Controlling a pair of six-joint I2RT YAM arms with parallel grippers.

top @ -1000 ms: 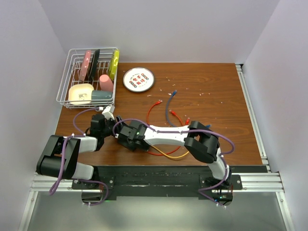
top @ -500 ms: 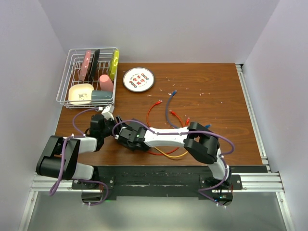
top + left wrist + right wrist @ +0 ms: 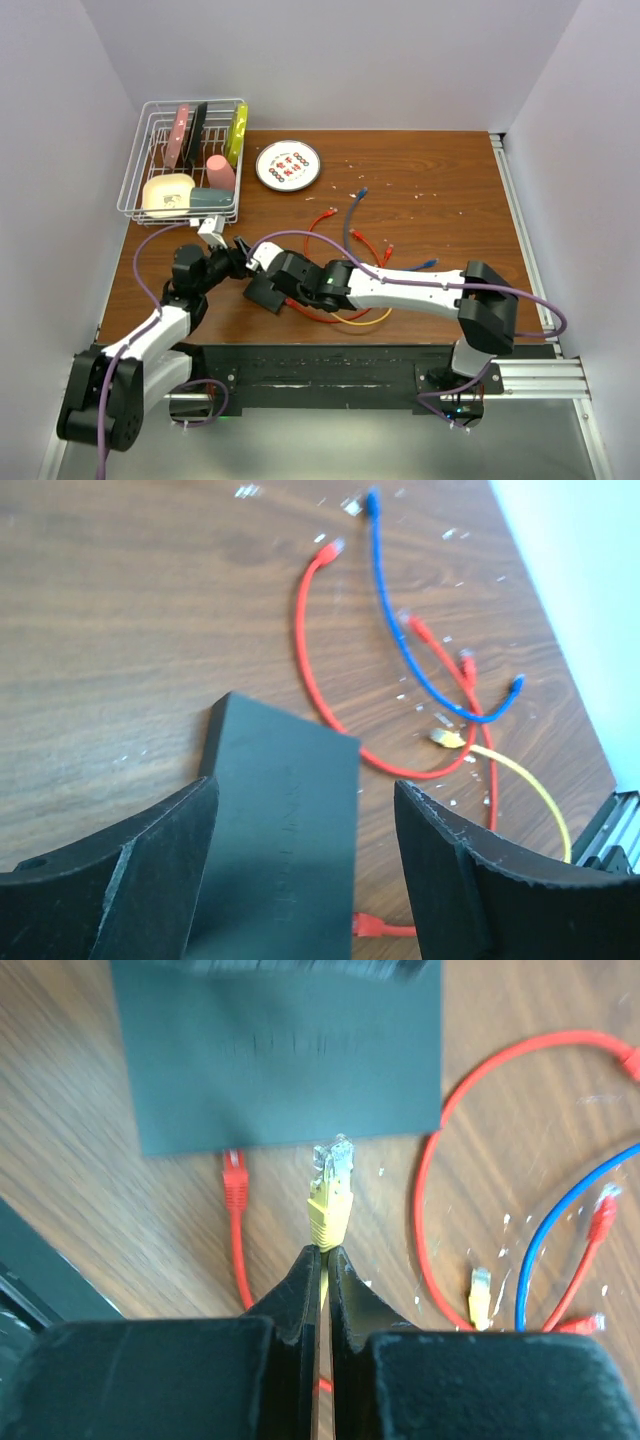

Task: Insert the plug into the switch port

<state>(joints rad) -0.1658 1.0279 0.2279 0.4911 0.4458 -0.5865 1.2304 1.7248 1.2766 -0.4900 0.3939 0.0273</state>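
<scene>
The switch [image 3: 260,295] is a flat matte-black box lying on the wooden table. In the left wrist view the switch [image 3: 285,830] lies between the spread fingers of my left gripper [image 3: 305,790], which is open, with a gap on the right side. My right gripper [image 3: 322,1255] is shut on the yellow cable just behind the yellow plug [image 3: 330,1200]. The plug's clear tip is in the air above the near edge of the switch [image 3: 280,1060]; the ports are not visible. A red plug [image 3: 234,1175] lies against the same edge. From above, my right gripper [image 3: 283,288] reaches over the switch from the right.
Loose red cables [image 3: 320,225], a blue cable [image 3: 350,215] and the yellow cable [image 3: 365,322] sprawl right of the switch. A white plate [image 3: 289,165] and a wire dish rack [image 3: 137,205] stand at the back left. A second yellow plug [image 3: 480,1295] lies nearby.
My left gripper's jaws have widened and that gripper has risen above the switch. The right arm has straightened, its elbow moving right, while its gripper has lifted away from the switch.
</scene>
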